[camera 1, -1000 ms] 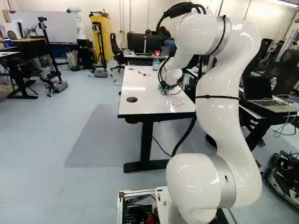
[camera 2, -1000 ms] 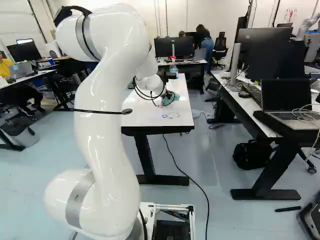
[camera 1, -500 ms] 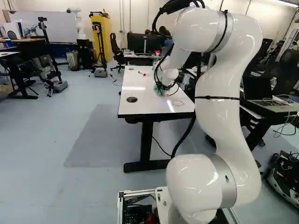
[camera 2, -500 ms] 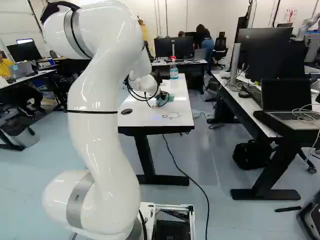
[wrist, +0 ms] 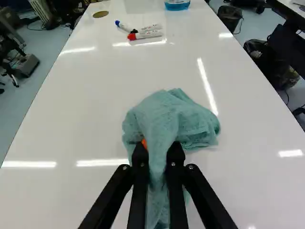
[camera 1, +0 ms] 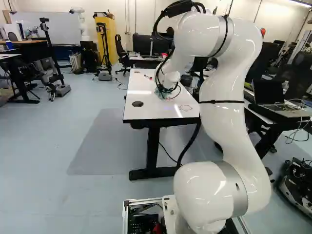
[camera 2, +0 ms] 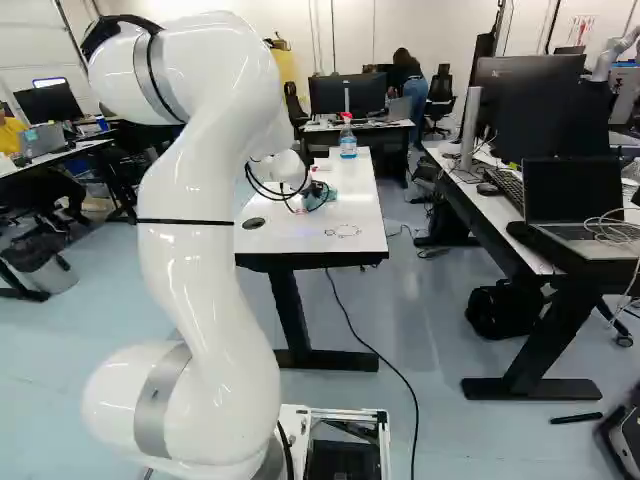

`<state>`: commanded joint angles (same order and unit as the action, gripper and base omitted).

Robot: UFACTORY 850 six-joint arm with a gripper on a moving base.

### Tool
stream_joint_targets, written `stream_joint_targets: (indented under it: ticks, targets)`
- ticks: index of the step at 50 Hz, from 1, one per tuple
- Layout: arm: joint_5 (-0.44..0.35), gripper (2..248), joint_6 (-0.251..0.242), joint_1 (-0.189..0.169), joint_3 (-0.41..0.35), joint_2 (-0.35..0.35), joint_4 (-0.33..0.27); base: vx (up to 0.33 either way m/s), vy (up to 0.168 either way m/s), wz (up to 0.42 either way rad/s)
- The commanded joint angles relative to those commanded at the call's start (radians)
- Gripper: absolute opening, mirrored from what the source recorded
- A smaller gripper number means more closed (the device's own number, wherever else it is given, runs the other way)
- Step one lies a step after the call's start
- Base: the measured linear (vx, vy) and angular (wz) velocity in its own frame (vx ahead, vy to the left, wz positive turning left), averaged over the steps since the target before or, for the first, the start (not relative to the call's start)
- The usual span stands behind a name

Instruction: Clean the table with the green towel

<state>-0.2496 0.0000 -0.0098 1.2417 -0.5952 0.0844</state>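
markers (wrist: 148, 34) lie close together, a bottle (camera 2: 348, 146) standing beyond them.

Swung arm (camera 1: 224, 83) left over table (camera 1: 141, 113) compared with both earlier moments. Carried green towel (wrist: 167, 119) along in jaws, away from right edge, toward middle of width. Cleared line of sight to far bottle (camera 2: 348, 144) in right base view since first moment; largely blocked same in left base view.

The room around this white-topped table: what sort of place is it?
Probably a robotics lab or workshop: another robot stands near a whiteboard, and there are a large monitor and an open laptop.
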Motion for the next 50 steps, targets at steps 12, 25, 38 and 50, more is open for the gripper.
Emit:
stream_joint_targets:
  ticks: [12, 25, 38, 50]
  targets:
    - [0.0, 45, 0.0, -0.014, 0.051, -0.038, 0.0, 0.0, 0.0, 0.0]
    - [0.0, 45, 0.0, -0.045, 0.066, -0.049, 0.0, 0.0, 0.0, 0.0]
    - [0.0, 45, 0.0, -0.077, 0.072, -0.053, 0.0, 0.0, 0.0, 0.0]
    - [0.0, 45, 0.0, -0.107, 0.072, -0.053, 0.0, 0.0, 0.0, 0.0]
